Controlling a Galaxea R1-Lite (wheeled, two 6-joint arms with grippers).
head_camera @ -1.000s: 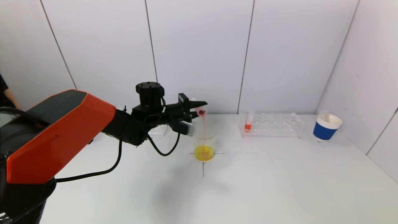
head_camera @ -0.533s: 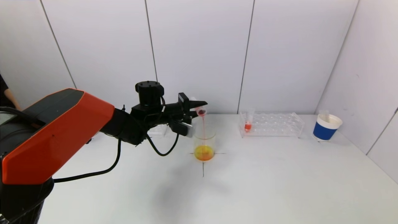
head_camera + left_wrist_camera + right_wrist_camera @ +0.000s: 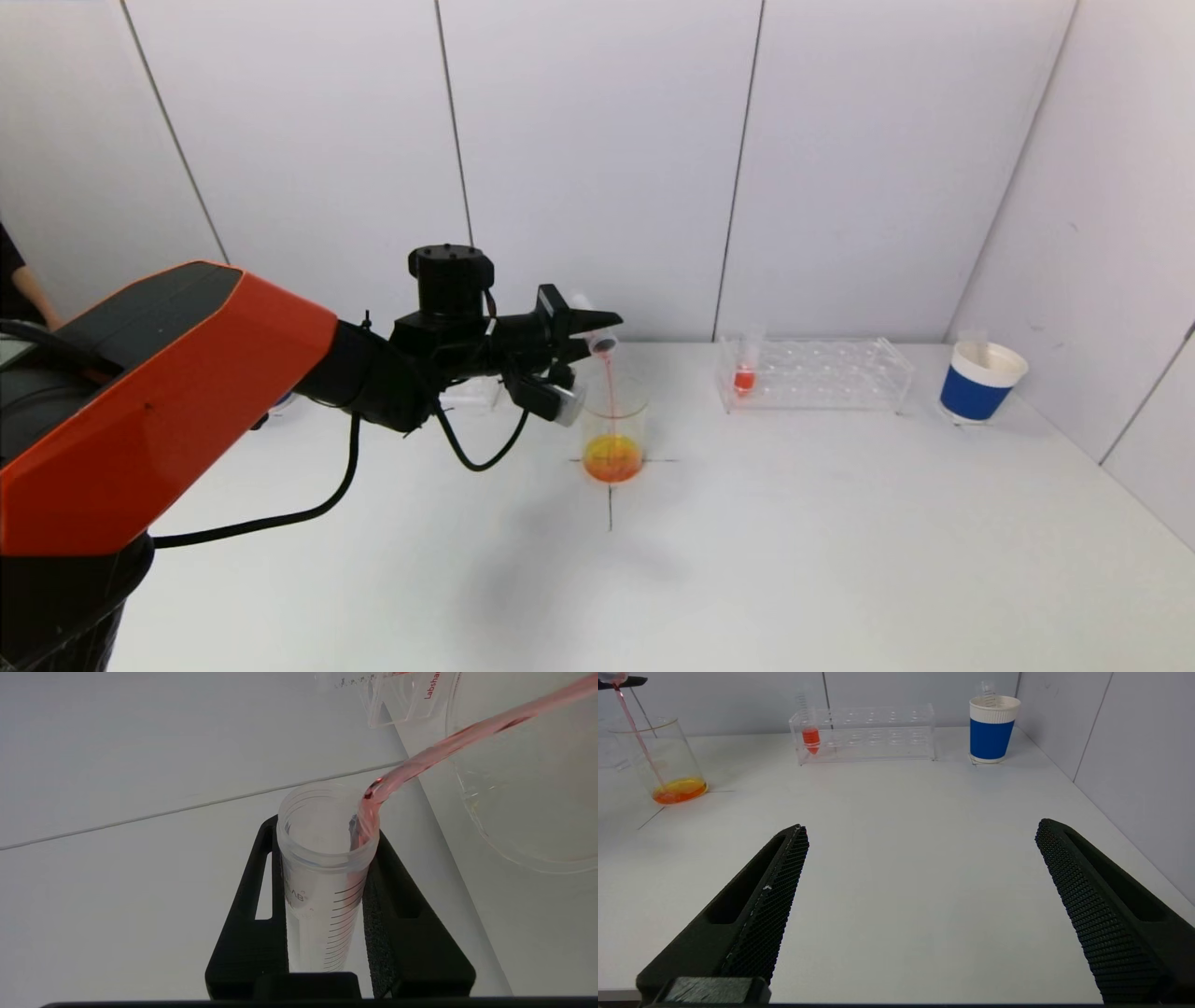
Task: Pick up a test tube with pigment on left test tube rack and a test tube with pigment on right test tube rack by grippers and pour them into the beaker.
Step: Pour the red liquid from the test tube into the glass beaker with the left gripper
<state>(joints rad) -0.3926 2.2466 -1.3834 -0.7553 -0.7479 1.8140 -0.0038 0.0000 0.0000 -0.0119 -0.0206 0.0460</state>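
Observation:
My left gripper (image 3: 583,329) is shut on a clear graduated test tube (image 3: 322,868), tipped mouth-down over the glass beaker (image 3: 613,427). A thin red stream (image 3: 609,387) runs from the tube's lip into the beaker, where orange-yellow liquid (image 3: 611,459) lies at the bottom. The tube (image 3: 597,338) looks nearly drained in the left wrist view. The right rack (image 3: 814,373) holds one tube with red pigment (image 3: 744,377) at its left end. My right gripper (image 3: 920,830) is open and empty, well above the near table, out of the head view. The left rack is mostly hidden behind my left arm.
A blue and white paper cup (image 3: 980,381) holding a tube stands at the far right near the wall. A black cross mark (image 3: 611,504) lies under the beaker. Wall panels close the back and right side. The black cable (image 3: 355,467) hangs below my left arm.
The left gripper has tipped the tube a little further. The liquid in the beaker has turned from yellow to more orange. The right arm has not moved.

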